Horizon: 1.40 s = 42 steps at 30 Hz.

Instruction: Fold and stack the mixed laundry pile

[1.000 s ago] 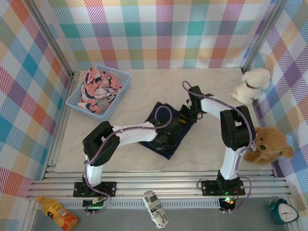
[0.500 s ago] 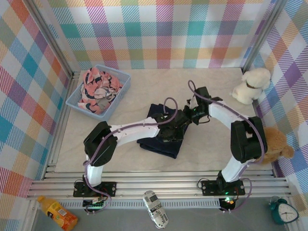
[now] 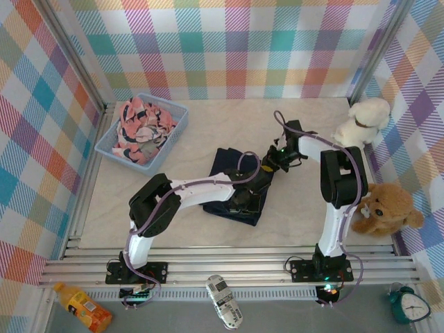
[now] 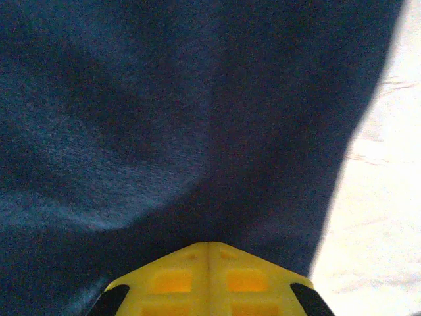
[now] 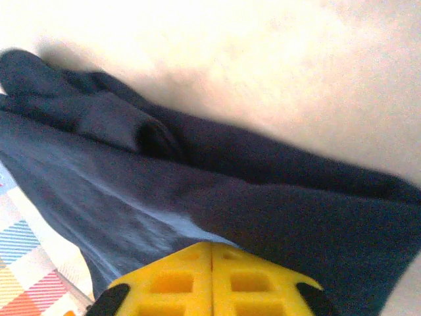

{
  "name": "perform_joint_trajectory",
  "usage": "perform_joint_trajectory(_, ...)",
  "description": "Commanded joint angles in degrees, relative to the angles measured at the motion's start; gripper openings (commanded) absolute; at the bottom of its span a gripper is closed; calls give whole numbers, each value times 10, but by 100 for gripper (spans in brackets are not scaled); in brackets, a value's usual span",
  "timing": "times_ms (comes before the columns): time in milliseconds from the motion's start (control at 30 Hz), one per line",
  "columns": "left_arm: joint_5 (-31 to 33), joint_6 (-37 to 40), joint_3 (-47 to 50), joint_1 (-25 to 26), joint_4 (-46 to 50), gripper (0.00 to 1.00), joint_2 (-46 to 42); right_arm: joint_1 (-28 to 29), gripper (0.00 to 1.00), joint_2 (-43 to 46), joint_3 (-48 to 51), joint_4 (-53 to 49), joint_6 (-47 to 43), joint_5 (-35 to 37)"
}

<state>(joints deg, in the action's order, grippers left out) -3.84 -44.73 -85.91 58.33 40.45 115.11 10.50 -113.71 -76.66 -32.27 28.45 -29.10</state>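
The dark navy T-shirt (image 3: 223, 182) lies folded into a compact bundle at mid-table. My left gripper (image 3: 241, 200) rests on the shirt's right front part, and its yellow fingers (image 4: 172, 280) meet tip to tip against the navy cloth (image 4: 164, 118). My right gripper (image 3: 272, 165) sits at the shirt's right back corner, shut as well, its fingertips (image 5: 253, 280) touching a navy fold (image 5: 296, 217). No cloth shows between either pair of jaws. The pink printed garment (image 3: 142, 127) lies crumpled in the light blue basket (image 3: 178, 109) at back left.
A white plush dog (image 3: 361, 122) sits at the back right and a brown teddy (image 3: 386, 209) against the right wall. Plaid walls close in three sides. Bare tabletop (image 3: 208, 128) lies behind the shirt and pale table (image 4: 388, 197) beside it.
The navy shirt has gone from a longer spread diamond to a shorter, more compact bundle. The left gripper swung back over it and returned toward the front; the right gripper shifted slightly back.
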Motion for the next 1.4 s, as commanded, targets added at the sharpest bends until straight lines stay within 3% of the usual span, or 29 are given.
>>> perform_joint_trajectory(0, -3, -1, -66, -40, 58, 2, -29, 1, 17, 63, -3, -45, -29, 13)
perform_joint_trajectory(133, 2, -11, -70, -113, 45, 8, -71, 17, 22, 131, 65, -52, -2, -8)
perform_joint_trajectory(267, 11, 12, -46, -200, 40, 9, -95, 72, 24, 172, 143, -40, 27, -20)
perform_joint_trajectory(333, 12, 26, -33, -239, 39, 9, -97, 98, 24, 170, 181, -23, 44, -9)
perform_joint_trajectory(500, 2, 51, 13, -304, 4, 11, -99, 98, 22, 113, 271, 78, 116, 19)
perform_joint_trajectory(600, -25, 58, 37, -319, -15, 16, -99, 102, 23, 84, 231, 46, 113, 45)
perform_joint_trajectory(667, -47, 59, 50, -324, -24, 27, -105, 126, 41, 116, 184, -34, 110, 138)
perform_joint_trajectory(733, -52, 60, 63, -329, -35, 44, -119, 169, 57, 150, 140, -93, 112, 239)
perform_joint_trajectory(833, -60, 58, 78, -339, -41, 63, -133, 223, 79, 160, 81, -147, 134, 291)
perform_joint_trajectory(1100, -86, 50, 70, -377, -38, 80, -139, 300, 95, 6, -97, -224, 150, 351)
perform_joint_trajectory(1233, -84, 52, 41, -391, -32, 85, -137, 304, 100, -91, -162, -290, 177, 399)
perform_joint_trajectory(1367, -85, 45, 13, -399, -28, 85, -126, 280, 100, -117, -139, -302, 157, 429)
